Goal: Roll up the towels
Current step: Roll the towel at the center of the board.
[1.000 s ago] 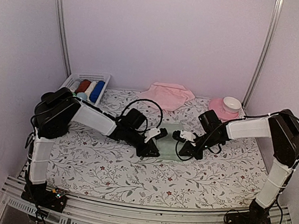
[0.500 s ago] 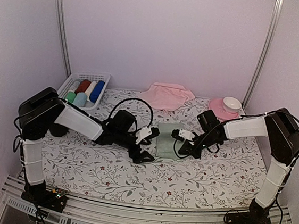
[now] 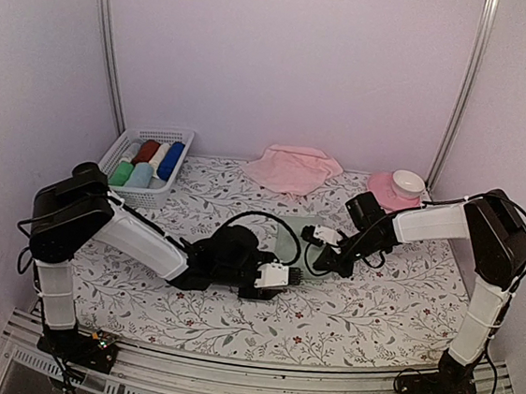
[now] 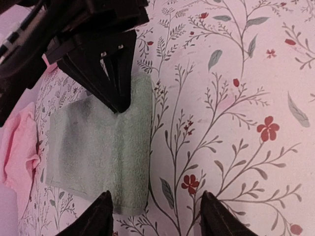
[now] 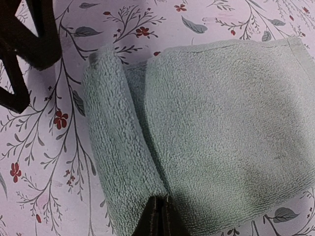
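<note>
Near centre, the left gripper [image 3: 290,277] stands open and empty above the floral tablecloth [image 3: 344,318]. Just beyond it, the right gripper [image 5: 157,221] is closed on the mint green towel [image 5: 221,123], whose near edge is rolled over. At far centre, the pink towel [image 3: 292,169] lies crumpled.

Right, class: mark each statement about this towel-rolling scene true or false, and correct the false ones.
1. The right gripper is shut on the green towel. True.
2. The left gripper holds the green towel. False: it is open, holding nothing.
3. The pink towel lies crumpled, not rolled. True.
4. The basket is empty. False: it holds rolled cloths.
5. The green towel is fully rolled. False: only one edge is turned over.
</note>
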